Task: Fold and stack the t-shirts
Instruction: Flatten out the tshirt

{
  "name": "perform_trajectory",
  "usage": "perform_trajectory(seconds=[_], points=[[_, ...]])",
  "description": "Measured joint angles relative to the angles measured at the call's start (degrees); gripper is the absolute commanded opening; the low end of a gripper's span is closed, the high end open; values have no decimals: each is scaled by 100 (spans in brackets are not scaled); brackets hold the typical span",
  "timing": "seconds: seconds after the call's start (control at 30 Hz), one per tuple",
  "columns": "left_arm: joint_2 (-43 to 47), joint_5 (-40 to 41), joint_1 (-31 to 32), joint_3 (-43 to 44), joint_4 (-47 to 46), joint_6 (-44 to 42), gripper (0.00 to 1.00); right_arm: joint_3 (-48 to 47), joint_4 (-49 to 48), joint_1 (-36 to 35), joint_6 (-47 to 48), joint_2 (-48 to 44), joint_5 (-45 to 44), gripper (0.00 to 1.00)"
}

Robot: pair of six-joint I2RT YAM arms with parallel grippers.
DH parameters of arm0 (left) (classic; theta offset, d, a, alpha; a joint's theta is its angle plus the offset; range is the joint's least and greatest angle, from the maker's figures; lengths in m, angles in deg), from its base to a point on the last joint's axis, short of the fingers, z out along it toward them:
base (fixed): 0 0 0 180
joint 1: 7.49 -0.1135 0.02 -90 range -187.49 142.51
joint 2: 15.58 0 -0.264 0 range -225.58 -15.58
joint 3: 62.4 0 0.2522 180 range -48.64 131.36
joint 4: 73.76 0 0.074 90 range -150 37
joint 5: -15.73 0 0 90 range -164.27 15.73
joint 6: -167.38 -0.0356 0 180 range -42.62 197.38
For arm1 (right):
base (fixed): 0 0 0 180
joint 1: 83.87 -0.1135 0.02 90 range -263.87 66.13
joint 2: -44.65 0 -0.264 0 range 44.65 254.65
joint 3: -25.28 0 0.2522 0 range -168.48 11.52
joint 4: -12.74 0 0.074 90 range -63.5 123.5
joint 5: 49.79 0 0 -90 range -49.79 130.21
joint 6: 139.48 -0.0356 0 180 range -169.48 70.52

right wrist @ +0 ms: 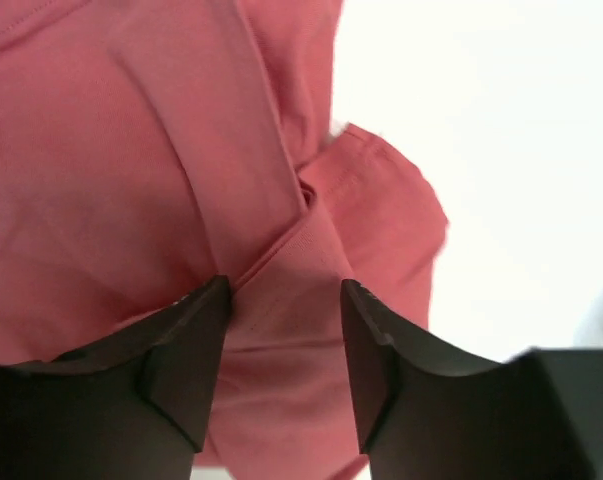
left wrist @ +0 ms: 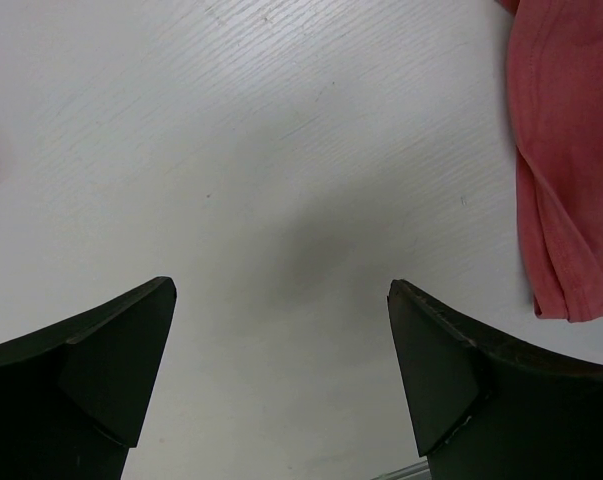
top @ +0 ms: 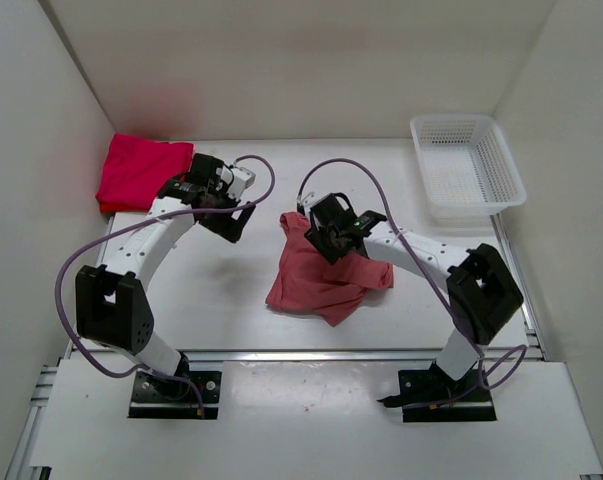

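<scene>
The dusty salmon pink t-shirt [top: 321, 280] lies crumpled in a heap on the middle of the table. My right gripper [top: 328, 243] is low over its upper part. In the right wrist view its jaws [right wrist: 283, 284] stand apart with a ridge of the pink cloth [right wrist: 131, 180] between them, not pinched. A crimson-magenta shirt [top: 141, 170] lies folded at the back left, with a redder edge showing under it. My left gripper [top: 231, 222] is open and empty over bare table [left wrist: 281, 287]. The pink shirt's edge [left wrist: 566, 180] shows at that view's right.
A white plastic mesh basket [top: 468, 165] stands at the back right corner. White walls close in the table [top: 221, 290] on the left, back and right. A metal rail runs along the near edge by the arm bases.
</scene>
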Motion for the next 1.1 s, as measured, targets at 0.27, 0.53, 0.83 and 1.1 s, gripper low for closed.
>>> perform_trajectory(seconds=[0.27,0.53,0.83,1.1], points=[[2,-72,-46,-24,15,37,98,66,109,-352,-249,-291,-57,81],[2,-92,-2,-28,28,39,99,887,-31,-306,-186,-203,-98,64],[-63,-118,98,59,33,37,99,990,-105,9,74,-151,-267,15],[-566,-146,509,540,144,11,99,992,188,74,120,-909,166,0]])
